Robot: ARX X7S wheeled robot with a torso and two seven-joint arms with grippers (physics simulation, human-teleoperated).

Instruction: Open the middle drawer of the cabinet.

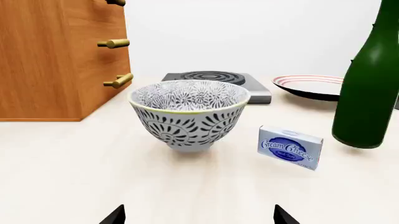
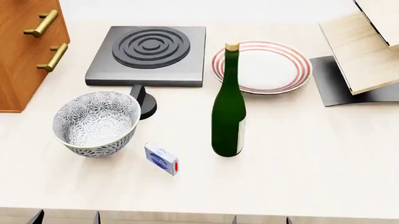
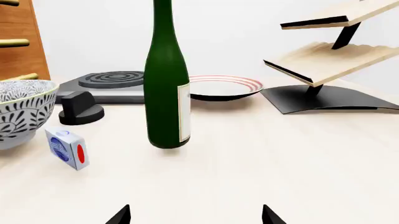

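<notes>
The orange-brown cabinet (image 1: 50, 60) stands at the table's far left, also in the head view (image 2: 22, 60) and the right wrist view (image 3: 18, 28). Three brass bar handles show on its front. The middle drawer's handle (image 1: 113, 44) sits between the other two, and the drawer front looks flush. It also shows in the right wrist view (image 3: 14, 43). My left gripper (image 1: 199, 217) is open and empty at the table's near edge, in front of the bowl (image 1: 188, 114). My right gripper (image 3: 195, 215) is open and empty, in front of the green bottle (image 3: 166, 84).
The patterned bowl (image 2: 96, 122) stands between my left gripper and the cabinet. A cream cheese box (image 2: 162, 159), the green bottle (image 2: 229, 107), a hotplate (image 2: 149, 49) with its knob (image 2: 143, 102), a striped plate (image 2: 268, 65) and a pale wooden rack (image 2: 365, 51) stand on the table.
</notes>
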